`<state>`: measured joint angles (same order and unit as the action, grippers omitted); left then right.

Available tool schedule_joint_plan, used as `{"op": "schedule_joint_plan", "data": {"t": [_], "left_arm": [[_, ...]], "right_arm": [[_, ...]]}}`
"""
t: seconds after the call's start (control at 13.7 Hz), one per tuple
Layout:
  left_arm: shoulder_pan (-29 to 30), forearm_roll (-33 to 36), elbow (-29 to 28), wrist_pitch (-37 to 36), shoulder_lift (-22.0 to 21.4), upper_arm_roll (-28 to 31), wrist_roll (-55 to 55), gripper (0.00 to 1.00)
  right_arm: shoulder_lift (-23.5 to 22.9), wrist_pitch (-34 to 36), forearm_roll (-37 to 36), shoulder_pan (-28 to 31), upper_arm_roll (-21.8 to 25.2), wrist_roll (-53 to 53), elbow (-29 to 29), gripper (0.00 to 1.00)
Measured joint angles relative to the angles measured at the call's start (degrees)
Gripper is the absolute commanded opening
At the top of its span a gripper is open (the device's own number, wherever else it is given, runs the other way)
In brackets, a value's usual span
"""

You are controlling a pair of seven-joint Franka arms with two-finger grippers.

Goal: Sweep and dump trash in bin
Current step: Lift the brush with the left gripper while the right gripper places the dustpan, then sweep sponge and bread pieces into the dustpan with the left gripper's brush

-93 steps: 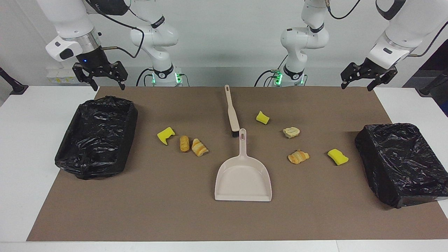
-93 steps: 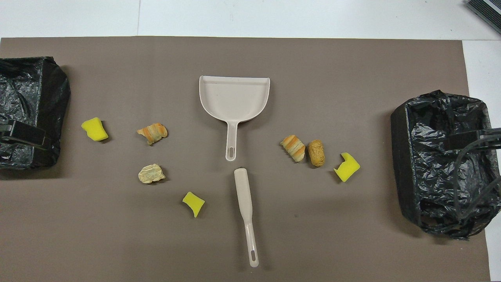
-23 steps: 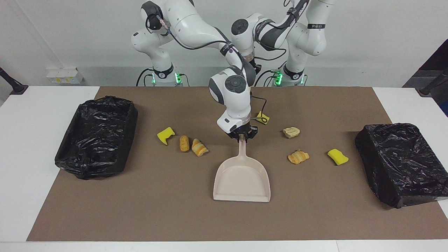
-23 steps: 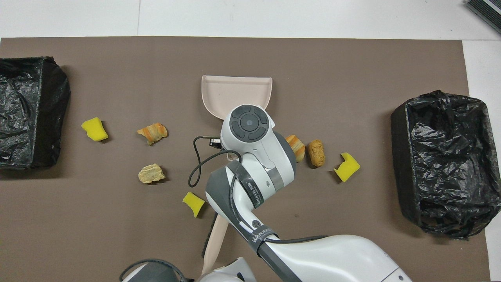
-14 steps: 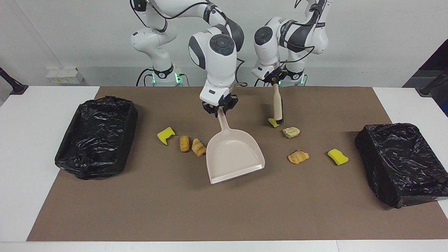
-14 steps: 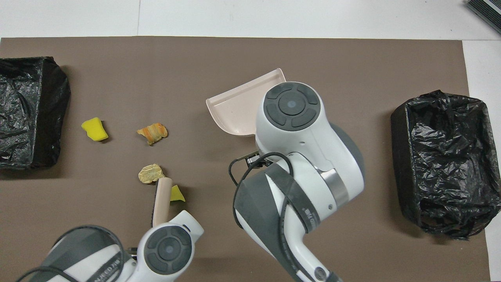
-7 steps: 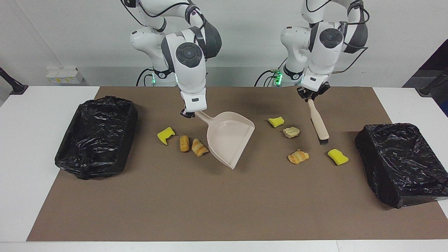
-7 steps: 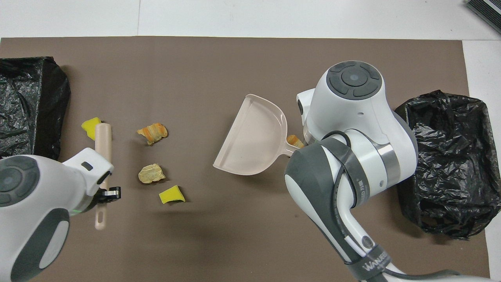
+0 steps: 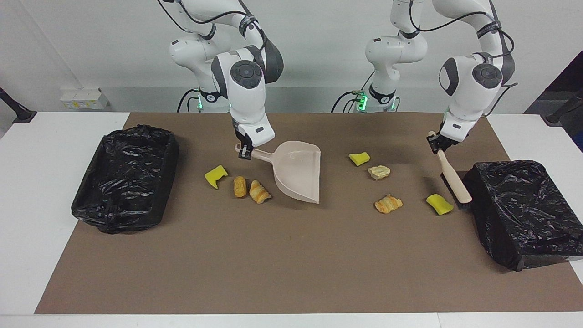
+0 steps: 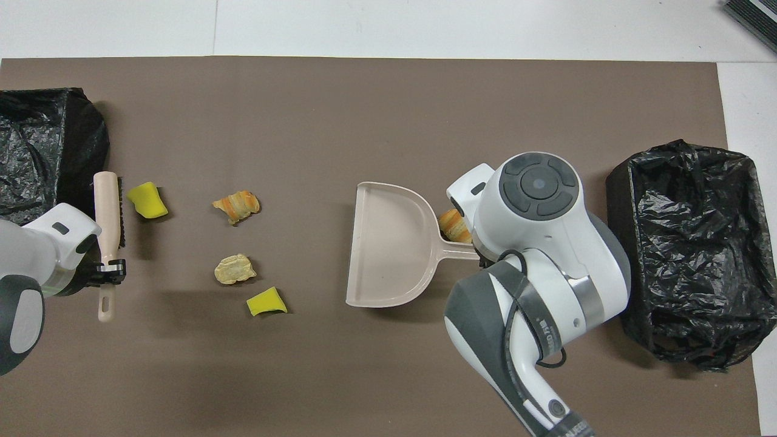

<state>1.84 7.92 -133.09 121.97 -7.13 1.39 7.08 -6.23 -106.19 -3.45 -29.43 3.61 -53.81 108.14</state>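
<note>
The left gripper (image 9: pixel 438 142) is clamped on the brush (image 9: pixel 452 176), bristles just at nine o'clock of a yellow bit of trash (image 9: pixel 439 203), and the right gripper (image 9: pixel 244 151) is clamped on the dustpan (image 9: pixel 296 169), its mouth turned to catch what gets pushed over.

Lighting: bright, even, from above. Shadows: soft and short; a faint one on the brown mat (image 9: pixel 273 255) directly under the dustpan (image 9: pixel 298 171) held by the right tool (image 9: pixel 244 151), another beside the brush (image 9: pixel 453 175) under the left tool (image 9: pixel 438 142). Glare: small glints on both black bin liners (image 9: pixel 125 175) (image 9: pixel 524 205). Focus: sharp across both views. Edge distortion: none evident on the worktop (image 10: pixel 425 30).
</note>
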Motion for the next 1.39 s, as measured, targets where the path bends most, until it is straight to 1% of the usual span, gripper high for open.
{"op": "schedule_joint_plan", "data": {"t": [0.15, 0.29, 0.36, 0.8, 1.02, 1.24, 1.39], "left_arm": [[0.2, -1.4, 0.1, 0.9, 2.5, -0.3, -2.3, 0.0], [-0.6, -6.6, 0.1, 0.9, 3.3, -1.4, -5.1, 0.0], [-1.9, -9.4, 0.1, 0.9, 3.3, -1.8, -6.1, 0.0], [-13.1, -18.3, 0.0, 0.8, 3.4, -2.3, -6.4, 0.0], [-18.5, -19.3, 0.4, -0.9, 3.4, -2.4, -6.8, 0.0], [-19.2, -19.1, 4.4, -5.2, 3.9, -1.9, -9.6, 0.0], [-18.5, -18.5, 9.1, -7.3, 6.0, -1.1, -11.0, 0.0]], "right_arm": [[0.2, -1.7, -0.6, -2.9, -0.1, 1.2, 1.4, 0.0], [0.1, -2.2, -1.0, -4.1, -0.1, 1.9, 2.1, 0.0], [0.1, -2.3, -1.1, -4.1, -0.1, 1.9, 2.3, 0.0], [0.1, -2.5, -1.3, -3.8, 0.2, 1.9, 3.0, 0.0], [-0.4, -3.2, -1.9, -3.8, 0.2, 3.0, 3.4, 0.0], [-1.4, -5.8, -2.2, -3.4, 0.2, 4.3, 4.3, 0.0], [-2.0, -7.1, -2.3, -3.1, 0.2, 4.8, 4.7, 0.0]]}}
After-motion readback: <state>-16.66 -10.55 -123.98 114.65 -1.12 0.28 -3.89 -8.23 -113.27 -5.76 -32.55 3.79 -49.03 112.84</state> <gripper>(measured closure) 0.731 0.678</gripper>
